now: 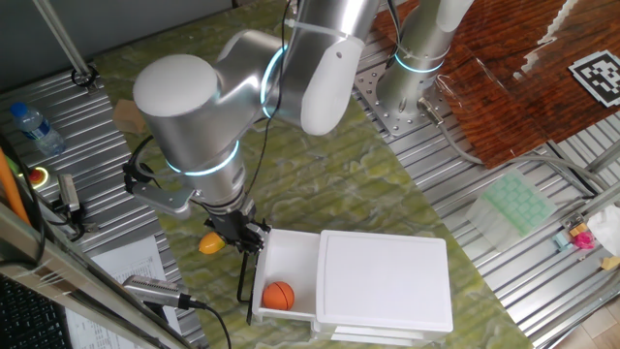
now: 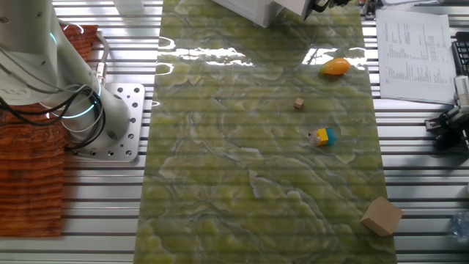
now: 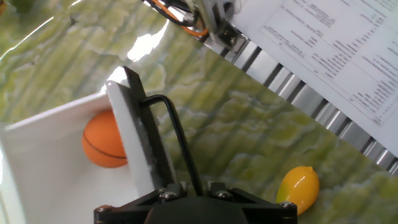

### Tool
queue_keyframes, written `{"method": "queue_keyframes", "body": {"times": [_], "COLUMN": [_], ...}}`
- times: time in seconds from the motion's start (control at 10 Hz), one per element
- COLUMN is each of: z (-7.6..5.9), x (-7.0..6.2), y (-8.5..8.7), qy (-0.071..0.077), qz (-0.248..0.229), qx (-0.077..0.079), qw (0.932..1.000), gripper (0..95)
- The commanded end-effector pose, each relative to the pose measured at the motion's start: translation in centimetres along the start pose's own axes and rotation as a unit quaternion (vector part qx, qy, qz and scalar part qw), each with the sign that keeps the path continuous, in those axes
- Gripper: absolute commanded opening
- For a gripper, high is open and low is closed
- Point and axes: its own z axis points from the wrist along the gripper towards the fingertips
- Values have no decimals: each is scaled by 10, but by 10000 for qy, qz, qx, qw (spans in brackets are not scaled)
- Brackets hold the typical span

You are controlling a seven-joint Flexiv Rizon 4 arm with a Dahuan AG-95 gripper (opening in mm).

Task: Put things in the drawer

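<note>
No brand or label can be read: the printed sheets [image 2: 412, 53] beside the mat carry lines of text too small to make out, and a black-and-white square marker [image 1: 598, 75] sits on the brown board at the far corner.

One drawer [image 1: 288, 262] is pulled out of one white cabinet [image 1: 386, 277], and one orange ball [image 1: 279, 296] lies inside it, in the corner near the front wall. In the hand view the ball [image 3: 104, 139] rests just behind the drawer's front panel, on the inner side. One yellow-orange mango-shaped fruit [image 1: 211, 243] lies on the green marbled surface [image 2: 249, 161] just outside the drawer front, near the handle. One tiny brown cube [image 2: 298, 104] and one yellow-and-teal block [image 2: 322, 136] lie farther out on the mat, apart from each other and well apart from the cabinet. One tan cardboard-coloured box [image 2: 381, 215] sits at the mat's edge. One water bottle [image 1: 37, 127] lies on the slatted metal off the mat.

The end effector [image 1: 248, 240] is at the black bar handle [image 3: 176, 135]. The hand view shows the bar running into the housing between the two screws, with the fingertips in view on either side of it, but whether they are apart or clamped cannot be told.

Open mat lies all around the cube and block; the fruit has the drawer front close on one side and the mat's edge with the papers on the other.
</note>
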Motion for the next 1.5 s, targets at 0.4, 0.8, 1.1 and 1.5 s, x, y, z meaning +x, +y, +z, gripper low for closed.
{"method": "queue_keyframes", "body": {"times": [0.4, 0.8, 1.1, 1.5], "z": [0, -9, -8, -5], "x": [0, 1, 0, 0], "y": [6, 11, 13, 19], "qy": [37, 92, 106, 79], "qz": [-140, -374, -441, -351], "qx": [125, 185, 202, 180], "qw": [9998, 9991, 9988, 9992], "gripper": [0, 0, 0, 0]}}
